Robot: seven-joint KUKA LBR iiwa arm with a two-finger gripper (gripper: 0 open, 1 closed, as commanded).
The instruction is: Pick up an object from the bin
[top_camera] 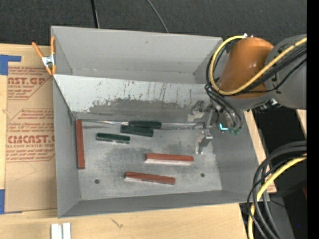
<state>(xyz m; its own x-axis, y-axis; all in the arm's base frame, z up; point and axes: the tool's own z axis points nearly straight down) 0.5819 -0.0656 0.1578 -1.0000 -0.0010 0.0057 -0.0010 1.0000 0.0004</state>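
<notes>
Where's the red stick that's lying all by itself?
In the camera view, that red stick lies along the bin's left wall. Its nearest neighbour is a dark green stick to its right; the hand is far across, on the right side.

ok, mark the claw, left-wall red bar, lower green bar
claw (203,144), camera view, its tip end
left-wall red bar (79,144), camera view, mid-length
lower green bar (113,138), camera view, middle
</notes>
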